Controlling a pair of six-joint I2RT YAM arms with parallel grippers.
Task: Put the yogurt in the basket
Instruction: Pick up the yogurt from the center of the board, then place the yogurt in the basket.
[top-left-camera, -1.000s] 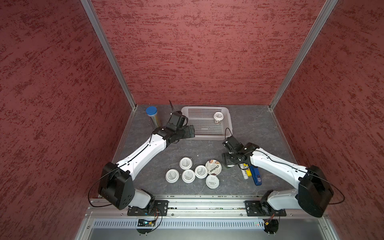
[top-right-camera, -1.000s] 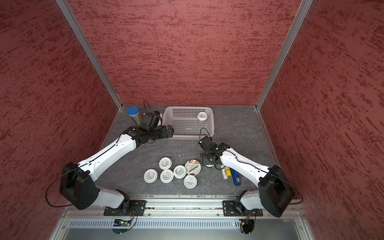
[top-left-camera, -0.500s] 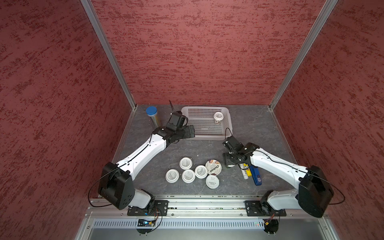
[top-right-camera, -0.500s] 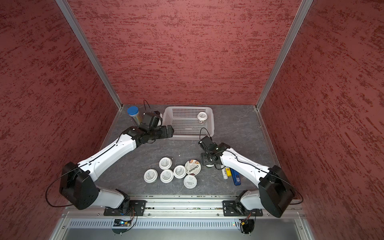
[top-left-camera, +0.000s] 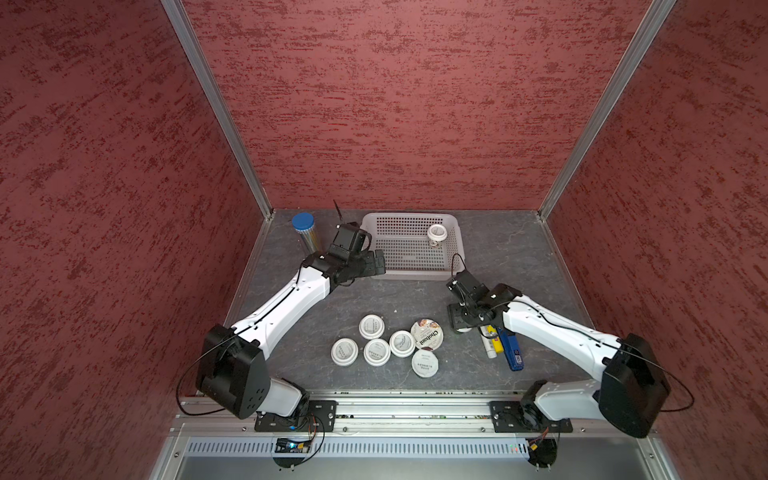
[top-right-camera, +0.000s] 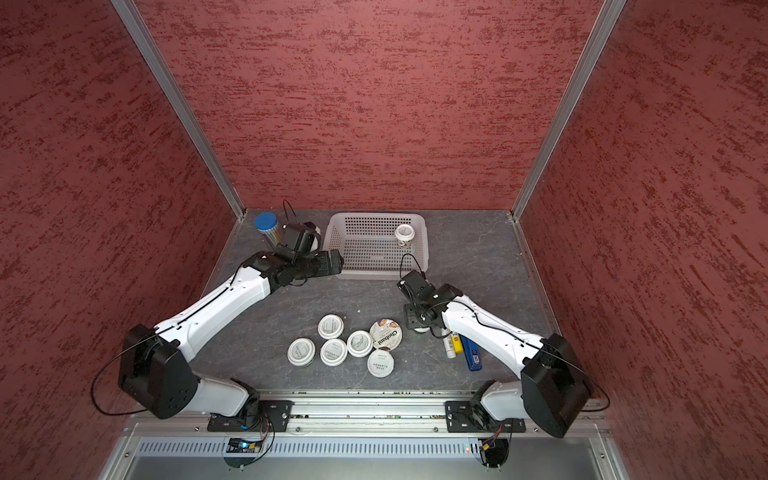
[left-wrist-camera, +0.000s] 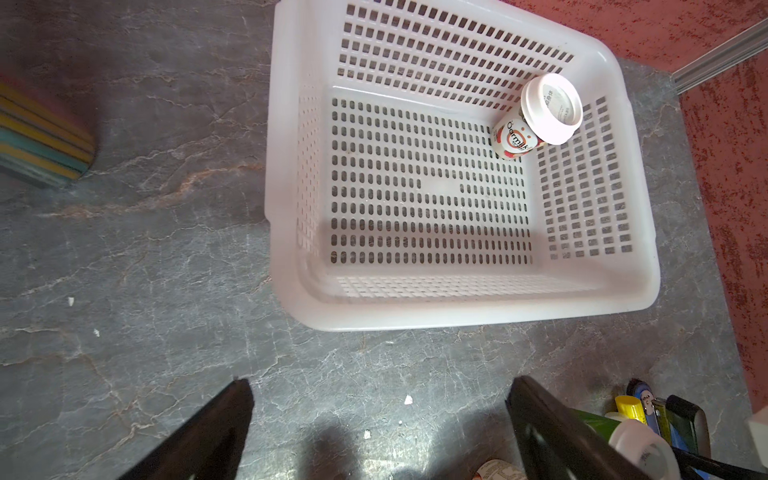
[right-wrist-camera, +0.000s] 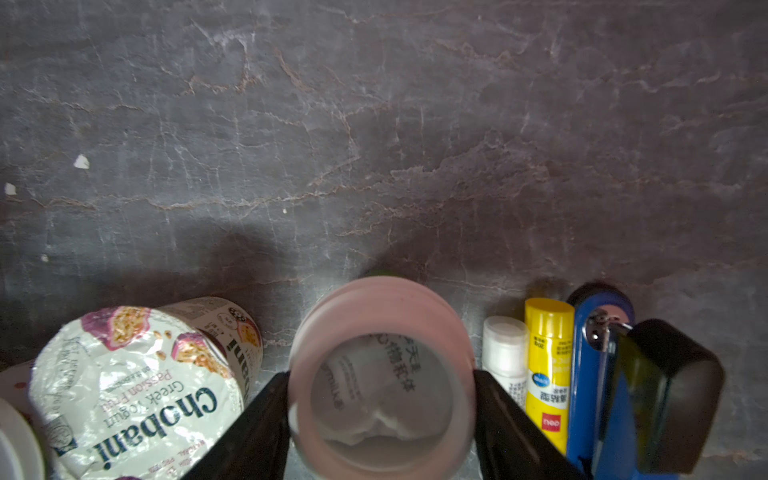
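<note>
The pale mesh basket (top-left-camera: 409, 272) (top-right-camera: 376, 274) (left-wrist-camera: 457, 316) stands at the back of the table, with one white-lidded yogurt cup (top-left-camera: 436, 233) (left-wrist-camera: 550, 108) in its far right corner. Several white-lidded yogurt cups (top-left-camera: 377, 352) and a foil-lidded Chobani cup (top-left-camera: 427, 333) (right-wrist-camera: 137, 395) cluster at the front centre. My right gripper (top-left-camera: 465, 322) (right-wrist-camera: 380, 376) is low on the table right of the Chobani, its jaws pressed against both sides of a white-lidded yogurt cup (right-wrist-camera: 382, 316). My left gripper (top-left-camera: 378, 264) (left-wrist-camera: 380, 382) hangs open and empty by the basket's near left corner.
A tall clear tube with a blue cap (top-left-camera: 305, 230) stands at the back left. A white glue stick (right-wrist-camera: 505, 353), a yellow glue stick (right-wrist-camera: 548, 365) and a blue stapler (top-left-camera: 510, 351) lie just right of the held cup. Red walls enclose three sides.
The right gripper's jaws have drawn in a little onto the cup. Both arms otherwise stay where they were.
</note>
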